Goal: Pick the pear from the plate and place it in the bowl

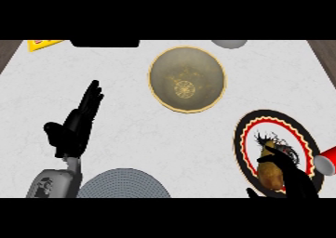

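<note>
A brownish-yellow pear (pixel 271 168) lies on a black plate (pixel 249 135) with a red and white zigzag ring, at the right of the counter. My right hand (pixel 298 182) comes in from the lower right with its fingers and thumb curled round the pear's near side. The bowl (pixel 187 79), olive-grey with a tan rim and a gold pattern inside, stands farther back near the middle, with nothing in it. At the left my left hand (pixel 75 126) rests open, fingers straight and pointing away.
A red cup (pixel 330 159) lies just right of the plate. A grey ribbed round mat or lid (pixel 124 184) sits at the front left of centre. At the back edge are a yellow item (pixel 43 44), a black object (pixel 105 43) and a grey round thing (pixel 229 43).
</note>
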You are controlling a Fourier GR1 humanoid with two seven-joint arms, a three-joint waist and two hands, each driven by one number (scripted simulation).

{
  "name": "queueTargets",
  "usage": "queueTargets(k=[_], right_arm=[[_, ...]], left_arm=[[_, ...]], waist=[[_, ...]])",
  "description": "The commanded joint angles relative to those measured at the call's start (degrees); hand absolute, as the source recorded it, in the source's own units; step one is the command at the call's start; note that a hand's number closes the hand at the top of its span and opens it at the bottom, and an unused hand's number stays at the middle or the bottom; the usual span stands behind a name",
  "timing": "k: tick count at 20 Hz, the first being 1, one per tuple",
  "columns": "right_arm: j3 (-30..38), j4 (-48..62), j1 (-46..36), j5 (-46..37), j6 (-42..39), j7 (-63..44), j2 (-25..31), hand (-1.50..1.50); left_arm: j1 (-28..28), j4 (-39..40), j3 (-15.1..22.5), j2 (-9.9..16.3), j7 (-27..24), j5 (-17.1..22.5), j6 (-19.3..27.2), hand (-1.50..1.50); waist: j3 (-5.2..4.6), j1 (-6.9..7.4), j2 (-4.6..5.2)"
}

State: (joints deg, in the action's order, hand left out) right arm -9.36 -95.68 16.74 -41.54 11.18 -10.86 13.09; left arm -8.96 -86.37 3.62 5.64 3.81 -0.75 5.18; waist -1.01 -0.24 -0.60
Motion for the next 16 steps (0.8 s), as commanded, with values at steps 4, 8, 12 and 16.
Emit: queueTargets(k=[4, 8, 12, 16], right_arm=[[-11.4, 3.3, -8.1, -4.0, 4.7, -9.3, -12.5, 1.50], [-17.6, 2.0, -16.8, 1.5, 11.7, -17.8, -12.9, 1.50], [-21.4, 5.1, -28.2, 0.6, 21.0, -22.9, -13.0, 1.50], [-23.1, 8.4, -40.1, -3.0, 29.1, -27.7, -13.1, 1.50]], left_arm=[[-0.9, 0.0, 1.8, -1.5, 0.5, -0.8, -0.1, 0.00], [-2.3, 0.5, 2.8, -1.9, 0.0, -0.5, -1.3, 0.00], [-3.1, 1.6, 3.9, -1.9, -0.5, -1.0, -2.3, 0.00], [-3.9, 1.3, 4.5, -2.9, 0.1, -1.0, -2.0, 0.00]], waist=[[1.01, 2.32, 0.93], [1.13, 6.27, 1.63], [1.02, 7.82, 1.86], [0.84, 8.55, 1.44]])
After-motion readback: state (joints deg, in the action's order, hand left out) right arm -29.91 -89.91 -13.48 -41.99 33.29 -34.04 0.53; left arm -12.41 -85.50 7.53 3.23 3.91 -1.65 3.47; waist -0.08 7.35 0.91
